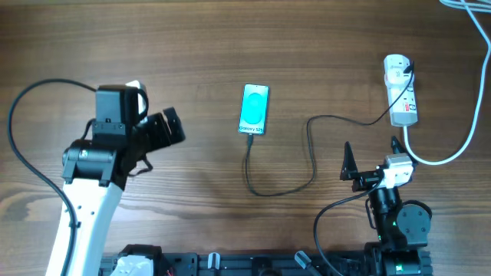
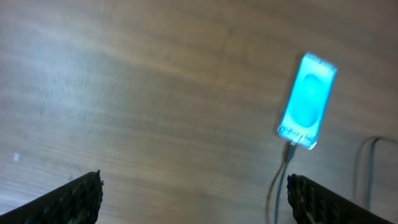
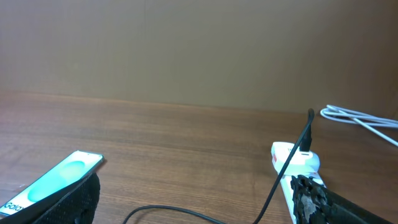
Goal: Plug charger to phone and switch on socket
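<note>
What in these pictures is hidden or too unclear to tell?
- White power strip: switch state is too small overhead, and partly behind the right finger in the right wrist view.
- Thin black charger cable, tip at the cyan-screened phone: seating is blurred in the left wrist view.
- Thick white cord: far end is cut off by the overhead's edge.

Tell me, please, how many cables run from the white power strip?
2: the thin black charger cable loops left to the phone; the thick white cord curves off to the right and out of view.
</note>
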Tool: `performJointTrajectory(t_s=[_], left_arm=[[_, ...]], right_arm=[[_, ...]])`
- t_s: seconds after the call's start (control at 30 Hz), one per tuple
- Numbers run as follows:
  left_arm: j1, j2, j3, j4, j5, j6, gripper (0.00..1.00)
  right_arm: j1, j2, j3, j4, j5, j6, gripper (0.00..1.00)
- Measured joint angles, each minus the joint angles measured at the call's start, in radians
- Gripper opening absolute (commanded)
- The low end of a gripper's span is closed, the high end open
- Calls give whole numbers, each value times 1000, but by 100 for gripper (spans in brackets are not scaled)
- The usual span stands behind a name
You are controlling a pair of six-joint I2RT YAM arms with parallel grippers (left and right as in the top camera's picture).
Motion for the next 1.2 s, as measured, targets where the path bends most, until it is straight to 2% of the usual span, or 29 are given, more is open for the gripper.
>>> performJointTrajectory(t_s=[0.3,0.53,0.7,0.87,1.2], left_arm=[[0,-126,-53,-4,0,0,100],[0,-228,-237,131,0,0,100],[0,-328,-306,190,2,4,100],[0,-414,-368,281,41,67,100],[0,-623,-518,364,61,92,100]], right_arm=[[0,0,0,0,0,0,100],[0,0,0,0,0,0,100],[0,0,0,0,0,0,100],[0,0,0,0,0,0,100],[0,0,0,0,0,0,100]])
